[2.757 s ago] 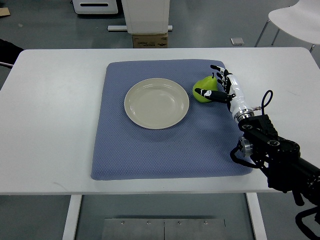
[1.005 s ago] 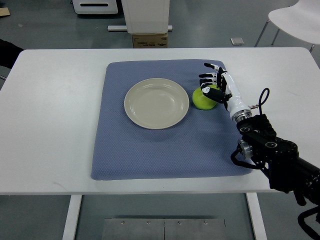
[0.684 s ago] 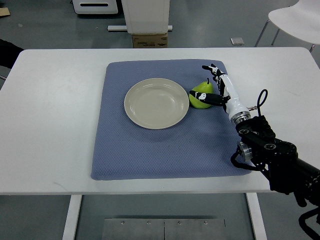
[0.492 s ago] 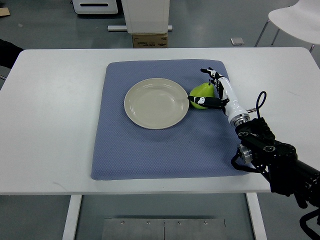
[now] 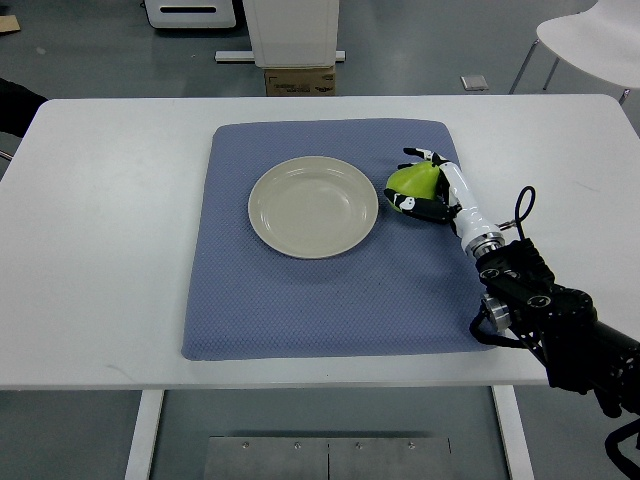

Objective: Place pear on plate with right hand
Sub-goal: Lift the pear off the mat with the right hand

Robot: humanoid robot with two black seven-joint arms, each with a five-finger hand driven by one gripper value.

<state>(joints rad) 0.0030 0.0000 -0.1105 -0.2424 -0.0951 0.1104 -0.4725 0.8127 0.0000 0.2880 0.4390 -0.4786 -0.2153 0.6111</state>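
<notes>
We see the right hand wrapped around the pear, fingers curled over its near and far sides, so it's gripping it. Pear sits near the mat's right edge, toward its far right corner, just beside the plate's right rim but not on it. We can't tell if the pear is lifted or touching the mat.

Plate is empty, cream, round, sitting on the far half of the mat, roughly centred left to right. Mat is blue-grey, lying in the middle of the white desk, its near edge close to the desk's near edge.

Right arm comes in from the near right corner of the desk, white forearm pointing up toward the far side, black joints and cable near the mat's near right corner.

Past the desk's far edge: a cardboard box on the floor, and part of a white chair off the far right corner.
</notes>
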